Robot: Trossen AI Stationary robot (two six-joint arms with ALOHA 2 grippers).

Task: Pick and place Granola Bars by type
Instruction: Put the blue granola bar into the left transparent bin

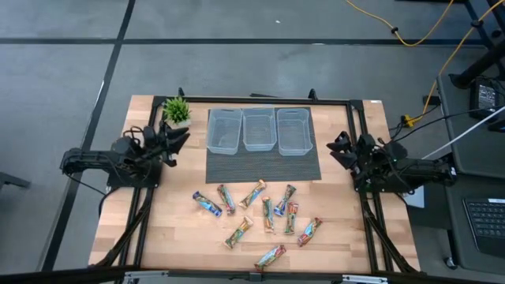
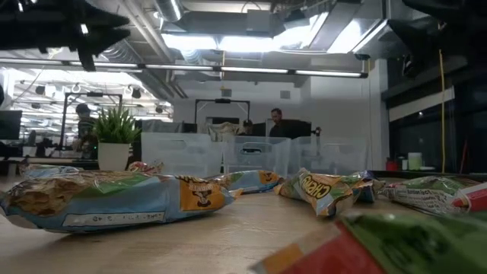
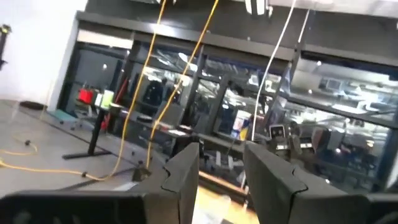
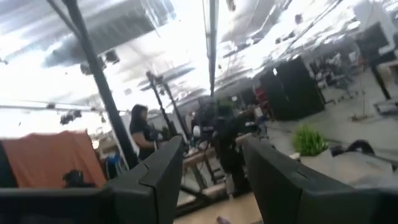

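Here the Granola Bars [image 1: 260, 214] lie well apart from both empty, parted tools.

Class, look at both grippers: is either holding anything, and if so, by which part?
Nothing is held. The left gripper and right gripper show open, empty fingers; the granola bars lie on the table.

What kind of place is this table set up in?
Probably a robotics lab or workshop: exposed ceiling pipes, yellow cables trailing across the floor, and a person at a desk behind the table.
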